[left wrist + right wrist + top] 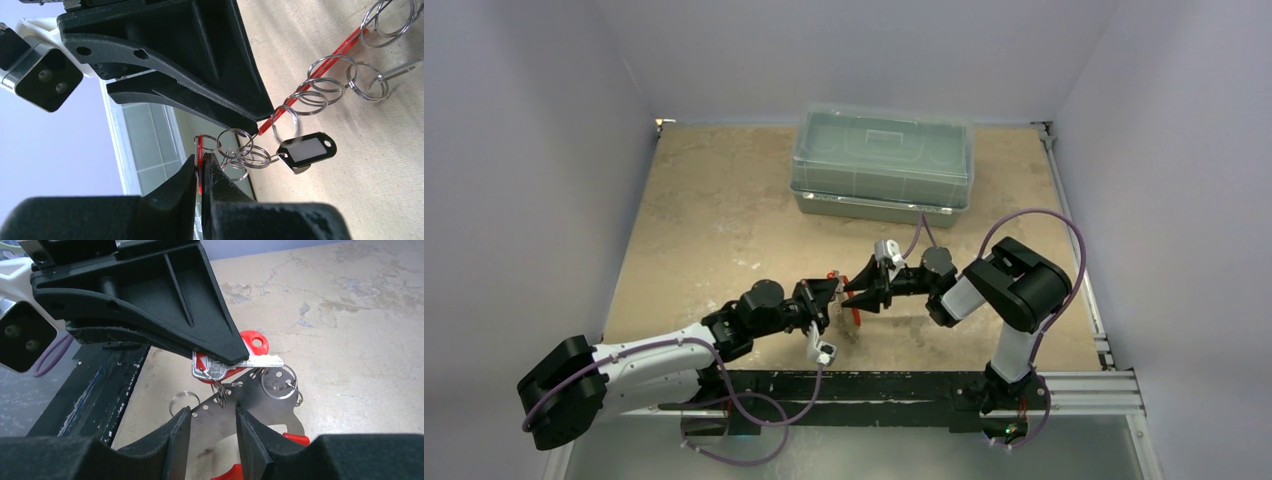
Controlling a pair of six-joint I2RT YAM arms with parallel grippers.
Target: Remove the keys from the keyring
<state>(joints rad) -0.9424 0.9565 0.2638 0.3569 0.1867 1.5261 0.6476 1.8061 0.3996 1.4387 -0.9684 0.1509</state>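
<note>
Right wrist view: the left tool [235, 358] pinches a red-headed key [251, 350] between its closed tips, just above and ahead of the right tool [212, 412]. The right tool's jaws stand parted over the keyring [215, 427], a pale crescent plate with a red edge. Small split rings [278, 382] link key to plate, directly beyond the right tool's fingertips. A black tag [306, 149] dangles from the same cluster, to the right of the left tool's tips in its own wrist view. The plate hangs in the air above the counter [350, 315]. The step in hand looks to be working this key off its ring. Doing it well likely means the right tool clamping the plate close to the ring, then the left tool sliding the key along the coil rather than tugging, lest the thin rings tangle or the key slip.
</note>
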